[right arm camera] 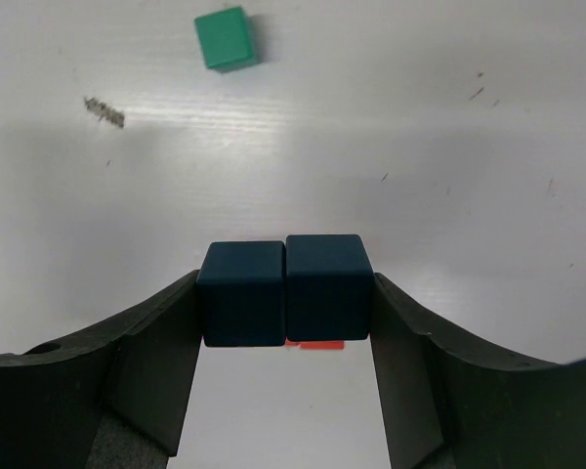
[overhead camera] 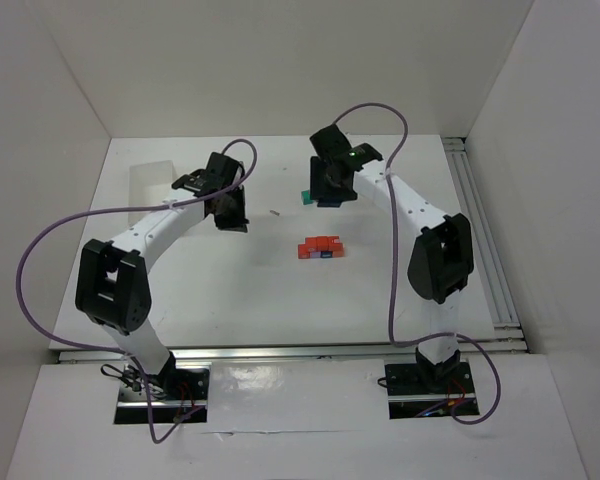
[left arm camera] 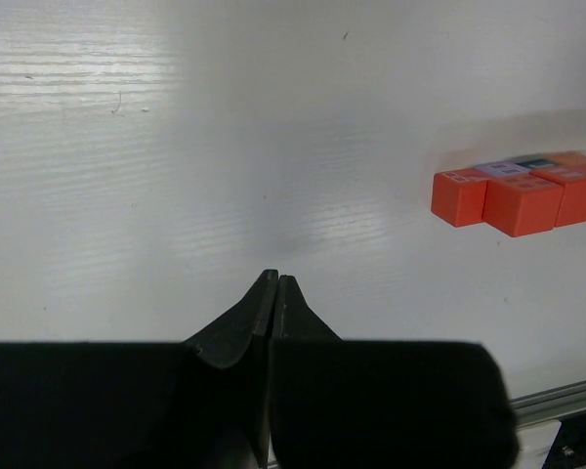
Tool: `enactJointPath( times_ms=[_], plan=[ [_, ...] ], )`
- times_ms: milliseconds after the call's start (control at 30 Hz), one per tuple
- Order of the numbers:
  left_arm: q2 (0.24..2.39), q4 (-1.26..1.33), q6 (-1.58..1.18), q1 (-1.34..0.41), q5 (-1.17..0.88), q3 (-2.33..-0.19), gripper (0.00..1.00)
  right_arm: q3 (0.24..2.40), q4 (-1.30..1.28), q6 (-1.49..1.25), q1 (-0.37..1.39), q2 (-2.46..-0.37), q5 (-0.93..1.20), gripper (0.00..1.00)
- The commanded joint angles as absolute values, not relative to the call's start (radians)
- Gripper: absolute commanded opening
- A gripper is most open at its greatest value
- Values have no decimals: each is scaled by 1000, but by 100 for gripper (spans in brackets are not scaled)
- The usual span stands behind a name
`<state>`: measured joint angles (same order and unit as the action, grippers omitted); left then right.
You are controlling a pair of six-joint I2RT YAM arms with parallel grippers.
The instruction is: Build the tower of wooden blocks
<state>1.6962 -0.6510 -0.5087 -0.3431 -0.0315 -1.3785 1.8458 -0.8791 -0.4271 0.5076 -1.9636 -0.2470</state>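
A low row of red and orange cubes (overhead camera: 320,247) sits on the white table near the middle; in the left wrist view (left arm camera: 518,195) a pale purple cube (left arm camera: 503,168) lies among them. My right gripper (overhead camera: 329,192) is behind that row and is shut on two dark blue cubes (right arm camera: 285,290) held side by side between its fingers, above the table. A teal green cube (overhead camera: 306,197) lies alone just left of it, and also shows in the right wrist view (right arm camera: 224,37). My left gripper (left arm camera: 275,278) is shut and empty, left of the row.
A white, see-through tray (overhead camera: 150,180) stands at the back left. A small bit of debris (overhead camera: 275,212) lies between the grippers. Metal rails run along the right side (overhead camera: 480,230) and the near edge (overhead camera: 290,352). White walls enclose the table.
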Motion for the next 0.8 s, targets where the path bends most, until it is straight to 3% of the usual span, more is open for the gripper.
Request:
enactJointPath(
  times_ms=[0, 333, 767],
  plan=[
    [1641, -637, -489, -347, -25, -1361, 6, 1818, -943, -500, 546, -1908, -295, 57],
    [1620, -618, -489, -318, -46, -1318, 6, 1767, -1005, -597, 650, -1908, -325, 57],
    [1601, -609, -489, -299, -46, -1308, 6, 1744, -1014, -606, 660, -1928, -345, 57]
  ],
)
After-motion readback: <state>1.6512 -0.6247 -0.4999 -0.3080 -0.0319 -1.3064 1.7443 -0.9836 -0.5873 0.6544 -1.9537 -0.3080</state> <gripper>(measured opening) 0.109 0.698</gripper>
